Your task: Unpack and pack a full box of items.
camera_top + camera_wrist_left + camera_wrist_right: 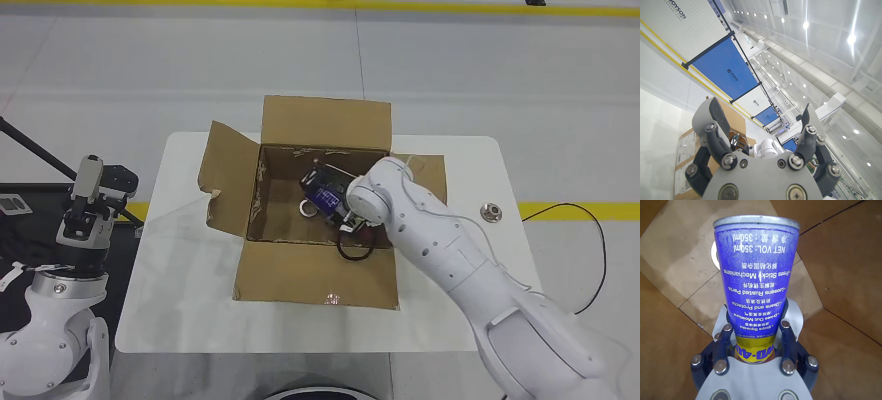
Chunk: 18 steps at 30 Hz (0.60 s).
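Note:
An open cardboard box (315, 272) sits mid-table with its flaps spread. Inside it, my right gripper (755, 321) is shut on a blue and yellow spray can (755, 275), seen from above as a dark blue can (322, 190) just ahead of the white right arm. The can's base points sideways, away from the gripper. A white roll of tape (714, 255) lies on the floor, partly hidden behind the can. A black cable loop (352, 247) hangs by the arm's hand, over the box's front edge. My left gripper (761, 113) stands open and empty, off the table's left side, pointing upward.
The white table (450, 310) has bare room in front of the box and to its right. A small round metal piece (489, 210) rests near the table's right edge. A black stand (40, 150) leans at the far left.

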Each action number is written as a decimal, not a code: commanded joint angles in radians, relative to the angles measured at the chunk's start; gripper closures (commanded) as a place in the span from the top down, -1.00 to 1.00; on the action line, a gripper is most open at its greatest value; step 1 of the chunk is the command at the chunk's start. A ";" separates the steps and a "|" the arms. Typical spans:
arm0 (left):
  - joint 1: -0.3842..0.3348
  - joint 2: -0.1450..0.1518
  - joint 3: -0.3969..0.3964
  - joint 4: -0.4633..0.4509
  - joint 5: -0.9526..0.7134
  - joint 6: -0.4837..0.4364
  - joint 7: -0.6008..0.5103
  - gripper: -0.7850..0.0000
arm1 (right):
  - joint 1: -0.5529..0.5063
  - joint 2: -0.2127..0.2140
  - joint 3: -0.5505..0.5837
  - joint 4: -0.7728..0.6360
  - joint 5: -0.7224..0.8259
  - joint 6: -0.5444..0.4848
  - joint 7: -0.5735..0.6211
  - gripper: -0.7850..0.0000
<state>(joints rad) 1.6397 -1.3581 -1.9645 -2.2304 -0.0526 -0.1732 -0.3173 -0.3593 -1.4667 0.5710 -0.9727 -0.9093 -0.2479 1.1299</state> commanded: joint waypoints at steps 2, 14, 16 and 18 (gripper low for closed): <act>0.000 0.000 0.000 0.000 0.000 0.000 0.000 1.00 | 0.005 -0.009 -0.005 0.019 -0.003 -0.004 -0.004 -0.67; 0.000 0.000 0.000 0.000 0.000 0.000 0.000 1.00 | 0.019 -0.029 -0.003 0.040 -0.017 -0.013 0.000 -0.01; 0.000 0.000 0.000 0.000 0.000 0.000 0.000 1.00 | 0.018 -0.027 0.005 0.029 -0.020 -0.013 0.008 0.30; 0.000 0.000 0.000 0.000 0.000 0.000 0.000 1.00 | 0.015 -0.023 0.017 0.013 -0.027 -0.011 0.014 0.58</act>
<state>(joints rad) 1.6397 -1.3581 -1.9645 -2.2304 -0.0526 -0.1732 -0.3173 -0.3432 -1.4913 0.5825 -0.9525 -0.9331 -0.2602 1.1416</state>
